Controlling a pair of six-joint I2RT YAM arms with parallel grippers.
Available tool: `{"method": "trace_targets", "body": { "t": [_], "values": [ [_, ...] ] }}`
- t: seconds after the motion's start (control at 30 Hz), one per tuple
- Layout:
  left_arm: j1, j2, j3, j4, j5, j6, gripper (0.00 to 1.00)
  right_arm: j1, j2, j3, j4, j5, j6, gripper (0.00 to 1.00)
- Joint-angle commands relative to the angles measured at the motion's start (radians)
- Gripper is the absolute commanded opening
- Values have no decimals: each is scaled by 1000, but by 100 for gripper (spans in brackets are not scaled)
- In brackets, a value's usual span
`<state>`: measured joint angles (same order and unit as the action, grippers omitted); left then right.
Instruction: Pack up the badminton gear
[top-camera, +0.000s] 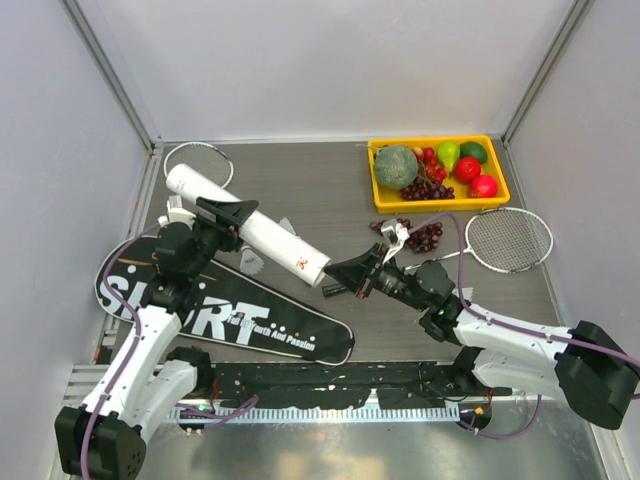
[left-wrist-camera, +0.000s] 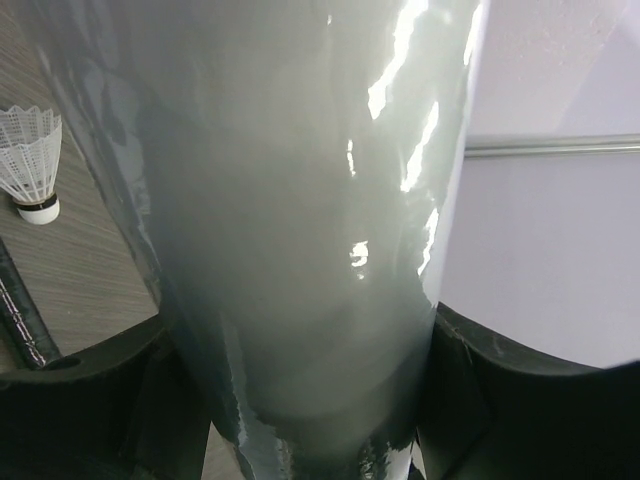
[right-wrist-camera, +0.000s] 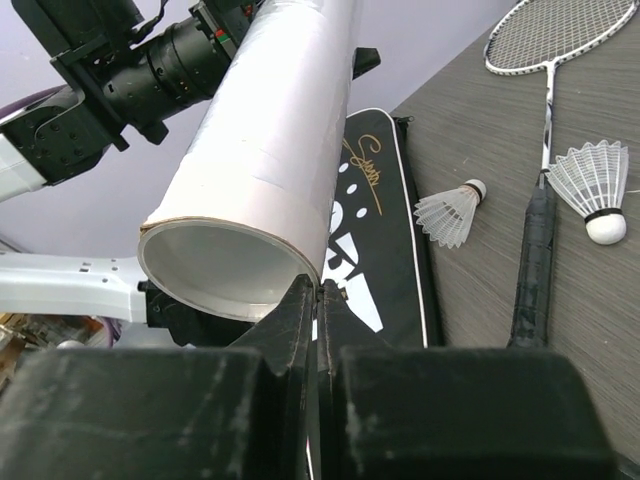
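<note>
The long white tube (top-camera: 280, 245) is held slanted over the left half of the table, up in the air. My left gripper (top-camera: 235, 215) is shut around its middle; in the left wrist view the tube (left-wrist-camera: 300, 200) fills the space between the jaws of that gripper (left-wrist-camera: 310, 395). My right gripper (top-camera: 340, 272) is shut on the rim of the open end (right-wrist-camera: 225, 265); it also shows in the right wrist view (right-wrist-camera: 318, 292). The black SPORT bag (top-camera: 220, 315) lies in front. Two shuttlecocks (right-wrist-camera: 450, 212) (right-wrist-camera: 595, 185) and one racket (right-wrist-camera: 548, 60) lie under the tube. The other racket (top-camera: 510, 240) lies at the right.
A yellow tray (top-camera: 440, 140) of fruit stands at the back right. A dark red grape bunch (top-camera: 422, 236) lies just in front of it, beside my right arm. Walls close the table on the left, back and right.
</note>
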<state>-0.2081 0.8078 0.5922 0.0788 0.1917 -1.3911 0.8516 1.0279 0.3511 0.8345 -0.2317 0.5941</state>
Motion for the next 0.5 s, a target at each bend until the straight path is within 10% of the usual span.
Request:
{"method": "trace_targets", "body": {
  "t": [0.0,0.47],
  "values": [
    [-4,-13,-2,52,-35,26,44,4,-17,2,91,77,6,6],
    [19,5,73,-45,-120,122,44,3,-178,-44,-124,193,12,5]
  ]
}}
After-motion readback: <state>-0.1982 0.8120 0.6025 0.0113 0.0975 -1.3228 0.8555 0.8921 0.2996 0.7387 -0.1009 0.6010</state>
